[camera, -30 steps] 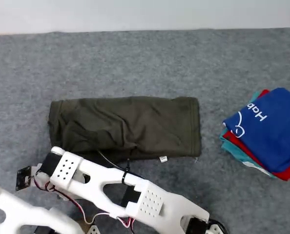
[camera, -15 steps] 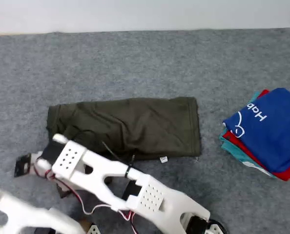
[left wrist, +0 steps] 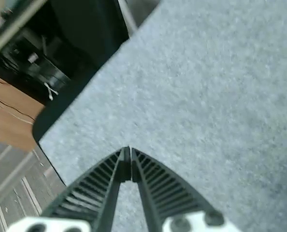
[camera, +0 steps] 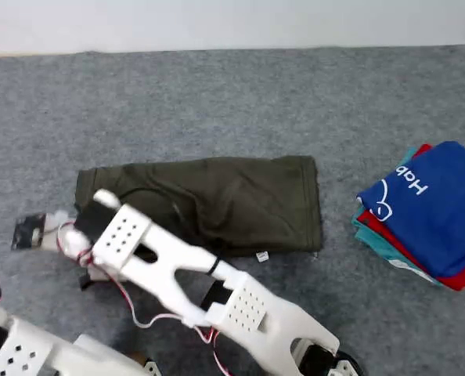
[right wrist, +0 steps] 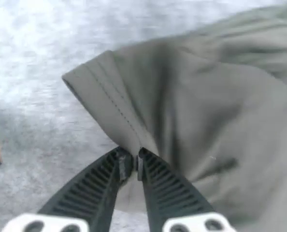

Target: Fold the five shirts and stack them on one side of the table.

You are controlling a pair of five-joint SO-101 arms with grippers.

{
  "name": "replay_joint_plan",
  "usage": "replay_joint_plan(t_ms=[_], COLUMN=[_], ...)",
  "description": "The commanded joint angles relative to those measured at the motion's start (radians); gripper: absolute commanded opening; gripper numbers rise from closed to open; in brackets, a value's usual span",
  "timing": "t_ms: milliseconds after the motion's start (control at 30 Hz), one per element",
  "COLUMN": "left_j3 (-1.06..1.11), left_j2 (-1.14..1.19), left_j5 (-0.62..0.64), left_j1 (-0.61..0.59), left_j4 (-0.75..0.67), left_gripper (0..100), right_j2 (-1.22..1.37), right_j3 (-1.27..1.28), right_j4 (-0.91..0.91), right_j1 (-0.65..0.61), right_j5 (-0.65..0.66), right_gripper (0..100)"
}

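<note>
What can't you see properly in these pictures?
- High view: the stack of folded shirts runs off the picture's edge, and the blue shirt on top covers the rest, so their number is unclear.
- High view: the right arm covers the olive shirt's near left corner.
- Right wrist view: the right gripper itself hides how much cloth it pinches.

Grey felt table [camera: 217, 94] meets a white wall [camera: 217, 23] (brown wood [left wrist: 8, 121] beside it).
</note>
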Motion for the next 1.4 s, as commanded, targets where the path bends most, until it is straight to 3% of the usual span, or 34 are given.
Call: replay_joint_plan(t_ms=[0,900,1133,1367], left_j3=[0.039,0.153,0.154,0.154], left_j2=[-0.012,-0.017,-0.017,-0.017], left_j5=[0.008,0.008,0.008,0.008], left_j1=[-0.006,0.003,0.003,0.002], left_j4=[-0.005,-0.032,-0.032,-0.031], left_gripper=[1,1,1,1], right_j2=[-0.01,0.11,0.143,0.134], right_j3=[-0.086,-0.106,-0.106,-0.129], right_j4=[0.038,-0.147,-0.168,-0.216], right_j1=[0.077,0.309,0.315,0.326], right_j5=[0.012,0.098,0.092,0.092], right_gripper=[1.1,1.6,15.8,15.8])
